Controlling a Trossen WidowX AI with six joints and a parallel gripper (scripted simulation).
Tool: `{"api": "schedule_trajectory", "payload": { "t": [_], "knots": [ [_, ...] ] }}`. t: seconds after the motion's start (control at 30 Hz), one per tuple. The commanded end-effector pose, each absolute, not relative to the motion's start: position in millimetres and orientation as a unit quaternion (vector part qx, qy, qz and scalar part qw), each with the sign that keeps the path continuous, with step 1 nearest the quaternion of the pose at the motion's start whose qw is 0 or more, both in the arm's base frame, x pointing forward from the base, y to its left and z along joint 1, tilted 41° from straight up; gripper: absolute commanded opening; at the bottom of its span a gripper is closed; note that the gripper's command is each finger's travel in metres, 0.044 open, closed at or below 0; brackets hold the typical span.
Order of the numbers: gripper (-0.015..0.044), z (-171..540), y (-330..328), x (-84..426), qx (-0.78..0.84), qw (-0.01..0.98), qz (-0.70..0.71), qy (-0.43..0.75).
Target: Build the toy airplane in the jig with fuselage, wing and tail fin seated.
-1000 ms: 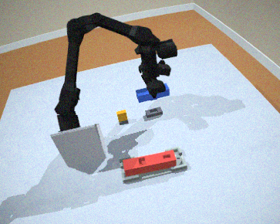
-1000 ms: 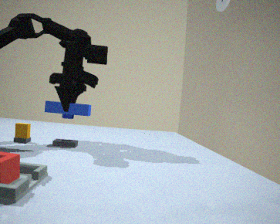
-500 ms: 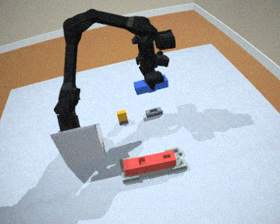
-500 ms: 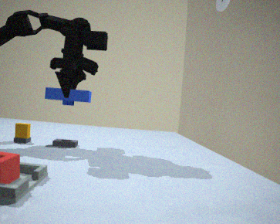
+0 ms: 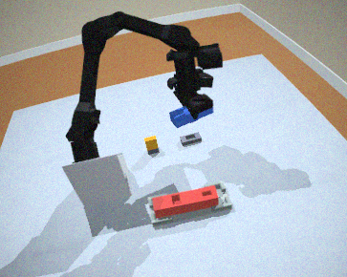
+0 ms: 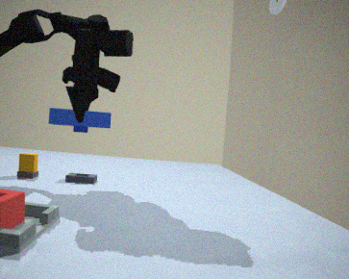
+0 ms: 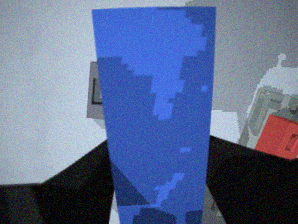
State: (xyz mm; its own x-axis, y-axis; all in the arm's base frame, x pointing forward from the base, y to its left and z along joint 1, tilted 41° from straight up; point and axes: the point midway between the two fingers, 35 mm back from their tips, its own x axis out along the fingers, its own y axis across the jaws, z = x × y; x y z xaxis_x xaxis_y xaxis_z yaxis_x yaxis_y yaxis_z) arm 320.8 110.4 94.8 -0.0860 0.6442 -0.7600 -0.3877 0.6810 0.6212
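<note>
The blue wing (image 5: 181, 117) (image 6: 60, 116) (image 7: 157, 100) is held high above the table, roughly level, its small tab pointing down in the exterior view. My gripper (image 5: 196, 115) (image 6: 80, 119) is shut on the middle of the wing. The red fuselage (image 5: 189, 202) (image 6: 12, 210) (image 7: 280, 136) lies in the grey-green cradle (image 5: 226, 206) (image 6: 50, 215) (image 7: 255, 112), with two sockets showing on its top. The yellow tail fin (image 5: 151, 142) (image 6: 28, 163) stands upright in a small dark holder. The wing hides much of the wrist view.
A dark grey holder (image 5: 191, 140) (image 6: 81, 178) (image 7: 92, 95) with a slot in its top lies below the wing. A grey upright panel (image 5: 100, 191) stands between the arm's base and the cradle, left of the cradle in the top view.
</note>
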Motion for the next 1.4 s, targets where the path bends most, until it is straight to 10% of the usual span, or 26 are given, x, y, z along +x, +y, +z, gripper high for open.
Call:
{"api": "schedule_trajectory", "payload": {
  "t": [0.0,1.37],
  "knots": [
    [0.0,85,103,322,0.082,0.673,0.399,0.618],
    [0.0,-10,12,306,-0.122,0.664,0.554,0.487]
  ]
}}
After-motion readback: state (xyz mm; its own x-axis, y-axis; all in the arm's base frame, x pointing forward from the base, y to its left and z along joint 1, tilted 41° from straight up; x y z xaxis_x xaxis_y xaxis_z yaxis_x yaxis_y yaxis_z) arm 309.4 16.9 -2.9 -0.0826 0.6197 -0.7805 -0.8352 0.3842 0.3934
